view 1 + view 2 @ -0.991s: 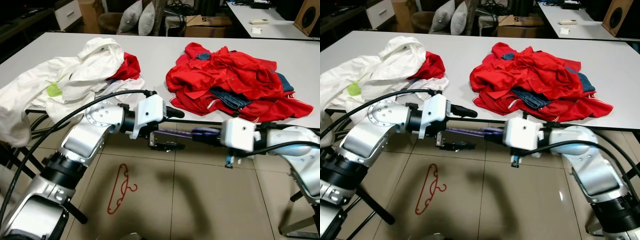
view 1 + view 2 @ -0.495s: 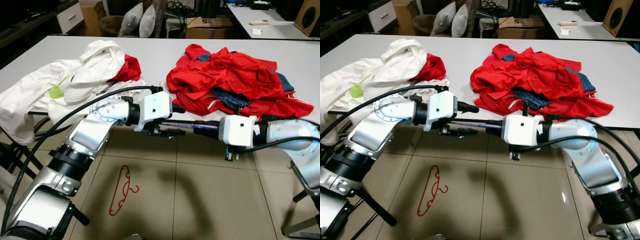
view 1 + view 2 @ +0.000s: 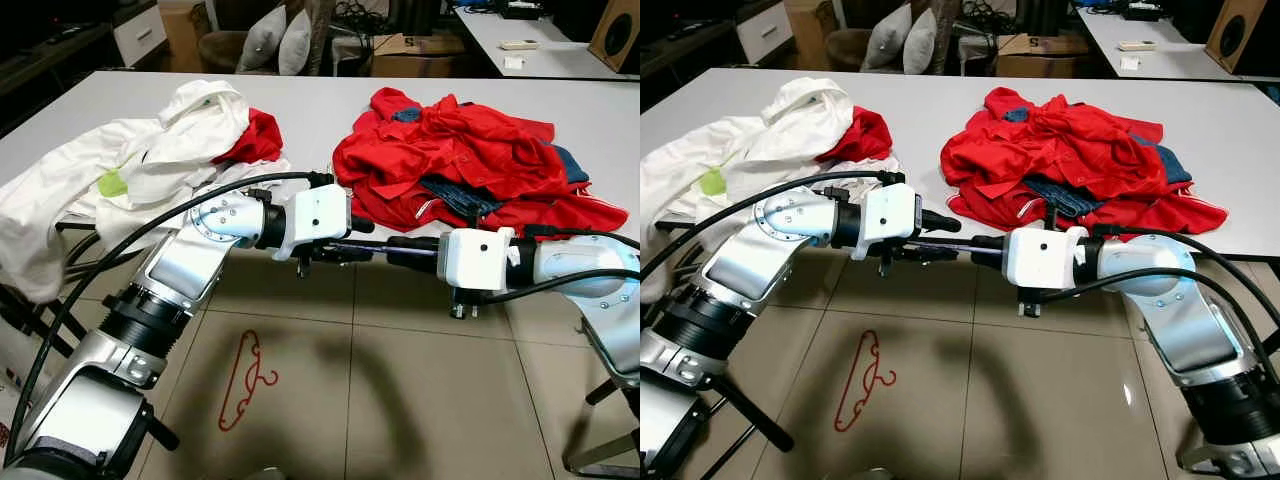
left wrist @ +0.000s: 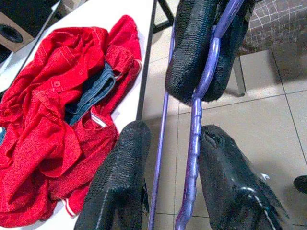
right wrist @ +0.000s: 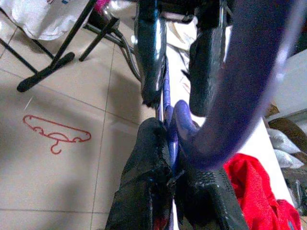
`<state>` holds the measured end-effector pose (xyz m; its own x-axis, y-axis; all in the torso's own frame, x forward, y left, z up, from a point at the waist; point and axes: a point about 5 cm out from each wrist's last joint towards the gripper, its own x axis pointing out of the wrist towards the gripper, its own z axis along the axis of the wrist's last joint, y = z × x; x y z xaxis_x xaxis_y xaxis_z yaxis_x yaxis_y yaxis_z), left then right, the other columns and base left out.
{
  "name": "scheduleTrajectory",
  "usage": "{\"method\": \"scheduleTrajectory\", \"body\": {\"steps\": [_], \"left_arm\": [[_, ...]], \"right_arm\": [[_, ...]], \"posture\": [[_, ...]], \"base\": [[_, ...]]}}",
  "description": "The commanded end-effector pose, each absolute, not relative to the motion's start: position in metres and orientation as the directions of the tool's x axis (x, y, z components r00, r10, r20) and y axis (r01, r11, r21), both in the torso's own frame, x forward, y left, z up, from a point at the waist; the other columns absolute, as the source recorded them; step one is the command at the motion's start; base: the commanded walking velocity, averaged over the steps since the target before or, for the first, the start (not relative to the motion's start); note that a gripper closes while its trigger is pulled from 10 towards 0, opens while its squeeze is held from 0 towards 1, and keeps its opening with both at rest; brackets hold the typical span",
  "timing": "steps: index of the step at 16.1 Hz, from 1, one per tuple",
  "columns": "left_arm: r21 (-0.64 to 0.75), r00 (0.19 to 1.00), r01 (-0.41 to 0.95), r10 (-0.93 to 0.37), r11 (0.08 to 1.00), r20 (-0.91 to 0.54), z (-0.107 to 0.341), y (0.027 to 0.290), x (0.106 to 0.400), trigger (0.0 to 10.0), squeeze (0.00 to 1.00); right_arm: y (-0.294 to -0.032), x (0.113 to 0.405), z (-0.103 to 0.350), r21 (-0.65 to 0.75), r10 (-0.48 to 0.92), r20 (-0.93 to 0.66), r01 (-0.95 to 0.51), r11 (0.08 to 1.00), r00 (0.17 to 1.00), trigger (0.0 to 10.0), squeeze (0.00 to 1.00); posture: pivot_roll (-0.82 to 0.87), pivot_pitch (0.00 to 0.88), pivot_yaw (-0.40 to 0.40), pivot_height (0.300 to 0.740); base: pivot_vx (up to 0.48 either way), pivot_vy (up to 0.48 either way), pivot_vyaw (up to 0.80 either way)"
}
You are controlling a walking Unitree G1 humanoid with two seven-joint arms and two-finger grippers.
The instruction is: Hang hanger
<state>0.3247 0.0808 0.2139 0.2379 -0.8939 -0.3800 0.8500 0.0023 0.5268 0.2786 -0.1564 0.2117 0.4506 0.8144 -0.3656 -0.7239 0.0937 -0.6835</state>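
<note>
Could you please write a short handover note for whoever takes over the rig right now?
Right gripper: shut on the purple hanger, held out over the floor in front of the table.
Left gripper: open, fingers on either side of the same hanger, facing the right gripper.
A red hanger lies on the floor tiles; red clothes and white clothes are piled on the table.
Done: purple hanger picked up. Left: hang it; no rail is visible.

no legible txt, labels, brands, nos. or signs that i can read in any view; nothing printed on the clothing, table or arm housings resolves into chars from my remote feed.
</note>
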Motion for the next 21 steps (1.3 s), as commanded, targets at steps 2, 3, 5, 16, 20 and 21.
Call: {"method": "scheduleTrajectory", "body": {"steps": [2,3,5,16,20,21], "left_arm": [[0.523,0.260,0.852,-0.875,0.008,-0.410,0.208,0.082,0.326,0.0,0.00],[0.522,0.260,0.853,-0.876,0.011,-0.407,0.208,0.083,0.325,0.0,0.00],[0.518,0.256,0.855,-0.875,0.006,-0.412,0.207,0.083,0.324,0.0,0.00],[0.491,0.225,0.871,-0.892,0.005,-0.391,0.210,0.085,0.320,0.0,0.00],[0.474,0.239,0.880,-0.884,0.023,-0.402,0.207,0.094,0.322,0.0,0.00],[0.471,0.245,0.882,-0.882,0.030,-0.402,0.207,0.095,0.323,0.0,0.00]], "right_arm": [[-0.151,0.279,0.213,-0.687,0.826,-0.370,-0.723,0.065,0.425,10.0,0.00],[-0.150,0.278,0.214,-0.687,0.830,-0.367,-0.724,0.063,0.421,10.0,0.00],[-0.147,0.278,0.214,-0.685,0.835,-0.364,-0.726,0.061,0.413,10.0,0.00],[-0.145,0.281,0.212,-0.627,0.851,-0.372,-0.776,0.063,0.370,10.0,1.00],[-0.158,0.276,0.227,-0.622,0.864,-0.326,-0.775,0.108,0.382,10.0,1.00],[-0.161,0.274,0.230,-0.615,0.867,-0.323,-0.780,0.114,0.381,10.0,1.00]], "posture": [[-0.01,0.000,0.063,0.740],[-0.01,0.000,0.058,0.740],[-0.01,0.000,0.056,0.740],[0.01,0.000,0.042,0.740],[0.01,0.000,0.045,0.740],[0.01,0.000,0.046,0.740]], "base": [[0.000,0.000,0.00],[0.000,0.000,0.00],[0.000,0.000,0.00],[0.000,0.000,0.00],[0.000,0.000,0.00],[0.000,0.000,0.00]]}}
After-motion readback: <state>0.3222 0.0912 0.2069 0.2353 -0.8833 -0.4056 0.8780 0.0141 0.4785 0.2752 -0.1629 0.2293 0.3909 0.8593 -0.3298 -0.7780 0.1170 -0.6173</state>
